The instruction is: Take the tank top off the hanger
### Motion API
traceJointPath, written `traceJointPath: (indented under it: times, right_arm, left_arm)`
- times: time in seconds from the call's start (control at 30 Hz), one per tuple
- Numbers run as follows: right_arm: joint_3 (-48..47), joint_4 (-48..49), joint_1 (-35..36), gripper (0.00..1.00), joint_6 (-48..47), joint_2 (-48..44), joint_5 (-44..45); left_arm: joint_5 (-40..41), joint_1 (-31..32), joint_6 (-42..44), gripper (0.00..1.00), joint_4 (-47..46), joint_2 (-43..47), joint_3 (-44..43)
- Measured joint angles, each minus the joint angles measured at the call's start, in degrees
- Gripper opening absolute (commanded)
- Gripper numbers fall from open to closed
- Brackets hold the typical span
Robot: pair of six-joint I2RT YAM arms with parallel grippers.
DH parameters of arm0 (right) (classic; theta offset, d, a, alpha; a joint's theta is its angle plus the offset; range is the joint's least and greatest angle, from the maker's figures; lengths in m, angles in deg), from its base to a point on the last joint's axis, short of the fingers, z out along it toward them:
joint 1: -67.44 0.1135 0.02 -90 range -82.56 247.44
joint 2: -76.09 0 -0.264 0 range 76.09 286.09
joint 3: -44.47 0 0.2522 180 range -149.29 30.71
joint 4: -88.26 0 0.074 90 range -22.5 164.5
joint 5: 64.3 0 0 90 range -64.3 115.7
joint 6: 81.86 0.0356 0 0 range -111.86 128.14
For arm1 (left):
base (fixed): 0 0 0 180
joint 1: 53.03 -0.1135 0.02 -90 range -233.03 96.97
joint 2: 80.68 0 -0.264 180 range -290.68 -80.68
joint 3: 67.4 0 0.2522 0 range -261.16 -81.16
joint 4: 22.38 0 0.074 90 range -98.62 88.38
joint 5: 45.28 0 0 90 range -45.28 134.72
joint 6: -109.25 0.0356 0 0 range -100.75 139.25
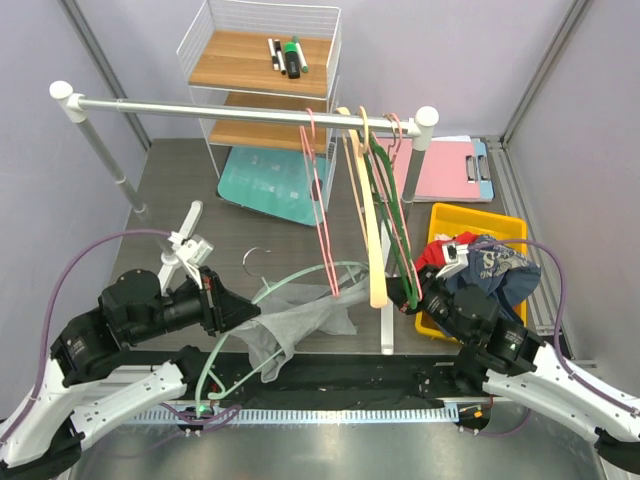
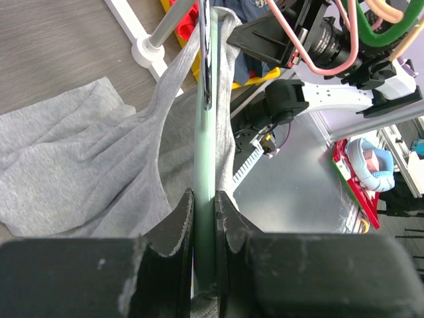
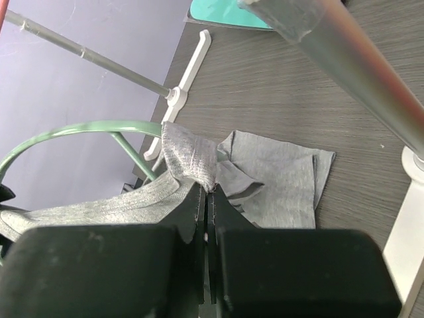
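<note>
A pale green hanger [image 1: 300, 276] is held well above the table with a grey tank top [image 1: 305, 325] draped on it. My left gripper [image 1: 243, 310] is shut on the hanger's bar [image 2: 205, 165], and the fabric [image 2: 79, 165] spreads out to its right. From the right, my right gripper [image 1: 398, 297] reaches in behind the hanging hangers. Its jaws [image 3: 211, 192] are pinched shut on a bunched strap of the tank top [image 3: 189, 156]. That strap runs over the hanger's curved end [image 3: 79, 130]. The rest of the shirt [image 3: 278, 175] hangs above the table.
A white rail [image 1: 250, 112] on posts carries pink, cream and dark green hangers [image 1: 375, 220] that hang between the two arms. Its foot [image 1: 386, 320] stands by the right gripper. A yellow bin [image 1: 470, 225] of clothes, a wire shelf [image 1: 262, 70] and a pink clipboard [image 1: 450, 170] stand behind.
</note>
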Motion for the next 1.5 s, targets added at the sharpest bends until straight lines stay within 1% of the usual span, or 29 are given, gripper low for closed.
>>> traceJointPath:
  times: [0.27, 0.47, 0.7, 0.8, 0.9, 1.0, 1.13, 1.2, 1.23, 1.3, 1.33, 1.43, 1.5]
  right_arm:
    - [2.4, -2.8, 0.0, 0.01, 1.4, -4.2, -0.2]
    - [5.9, -2.9, 0.0, 0.01, 1.7, -5.6, -4.6]
    - [6.5, -3.8, 0.0, 0.02, 0.3, -5.6, -9.3]
    - [6.5, -7.0, 0.0, 0.02, 0.2, -7.8, -8.1]
    - [6.0, -11.3, 0.0, 0.02, 1.0, -13.1, -4.7]
    - [5.7, -13.5, 0.0, 0.02, 1.5, -17.3, -2.7]
    - [5.7, -15.3, 0.0, 0.03, 1.9, -17.2, -2.7]
    - [5.7, -15.3, 0.0, 0.08, 2.0, -16.3, -3.6]
    - [5.9, -14.9, 0.0, 0.14, 2.0, -15.8, -4.4]
    - [6.1, -14.4, 0.0, 0.22, 1.7, -14.8, -5.8]
    - [6.1, -14.1, 0.0, 0.33, 1.4, -14.3, -6.4]
    - [6.1, -13.4, 0.0, 0.53, 0.3, -13.0, -8.2]
    - [6.1, -13.3, 0.0, 0.58, -0.8, -12.9, -9.3]
  left_arm:
    - [0.0, 0.0, 0.2, 0.0, 0.1, 0.8, -0.2]
    - [0.0, 0.0, 0.2, 0.0, 0.0, 0.5, -0.2]
    - [-0.7, 0.0, 0.2, 0.0, -0.8, -1.3, -0.2]
    - [-0.9, 0.0, 0.2, 0.0, -0.9, -1.4, -0.2]
    - [-1.1, 0.0, 0.2, 0.0, -1.0, -1.4, -0.2]
    - [-1.0, 0.0, 0.2, 0.0, -1.6, -1.4, -0.2]
    - [-1.0, 0.0, 0.2, 0.0, -2.1, -1.4, -0.2]
    - [-1.0, 0.0, 0.2, 0.0, -2.3, -1.4, -0.2]
    - [-1.1, 0.0, 0.2, 0.0, -2.3, -1.4, -0.2]
    - [-1.3, 0.0, 0.1, 0.0, -2.5, -1.4, -0.2]
    - [-1.7, 0.0, 0.1, 0.0, -2.7, -1.4, -0.2]
    - [-3.3, 0.0, 0.1, 0.0, -3.3, -1.7, -0.2]
    - [-4.8, 0.0, 0.2, 0.0, -3.7, -2.1, -0.2]
